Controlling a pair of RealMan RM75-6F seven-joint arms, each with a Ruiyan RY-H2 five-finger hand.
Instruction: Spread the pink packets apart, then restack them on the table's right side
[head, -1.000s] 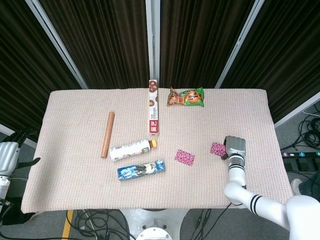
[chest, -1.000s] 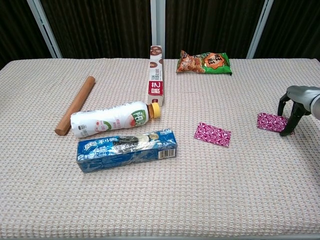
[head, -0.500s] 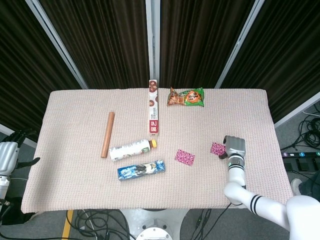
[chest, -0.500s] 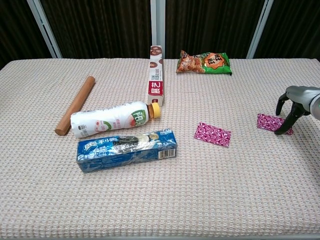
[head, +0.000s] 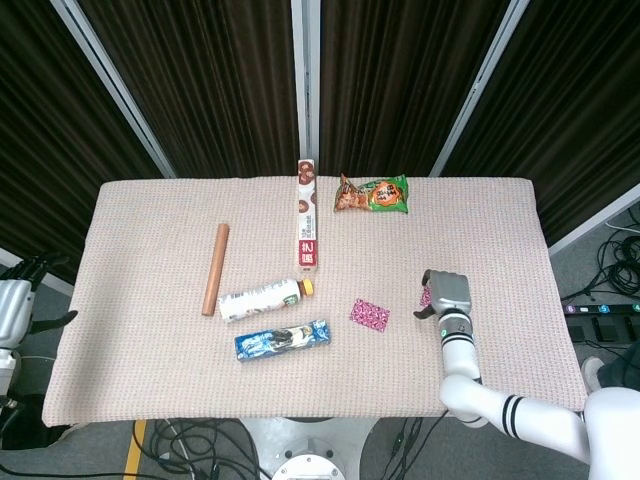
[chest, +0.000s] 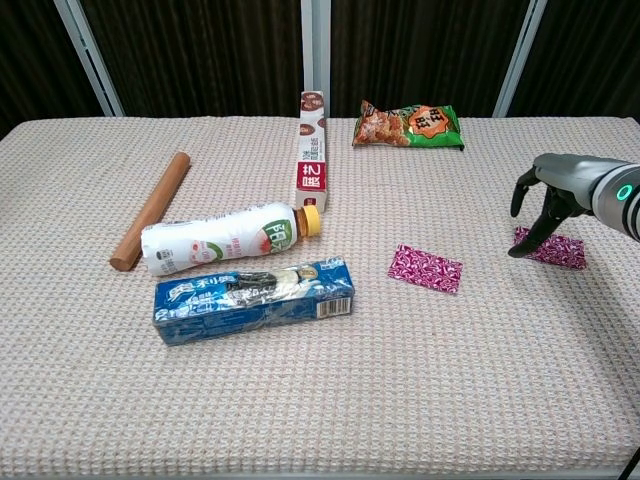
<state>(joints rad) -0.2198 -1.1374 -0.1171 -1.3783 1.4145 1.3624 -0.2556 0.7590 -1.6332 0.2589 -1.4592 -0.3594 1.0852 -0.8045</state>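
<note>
Chest view shows the right hand (chest: 545, 200) with its fingers apart and curved downward, holding nothing; one fingertip (chest: 515, 252) seems to be very near the left edge of the flat pink patterned packet on the right (chest: 556, 248), but I cannot tell if it touches. A second ago this hand stood on the far right of that packet, over its right end; now it has moved to the left of it, toward the second flat pink patterned packet (chest: 425, 268), which lies well apart, closer to the table centre. In my judgement the spreading is finished and the hand is going to fetch the second packet for the stack. Further left from the right packet lie the blue snack box (chest: 254, 297), the white plastic bottle with yellow cap (chest: 230, 238) and the brown wooden cylinder (chest: 150, 210); behind are the long white and red carton (chest: 313, 150) and the green and orange snack bag (chest: 408, 124). There is no open container here. The left hand (head: 14, 308) hangs beside the table's left edge, fingers apart and empty.
</note>
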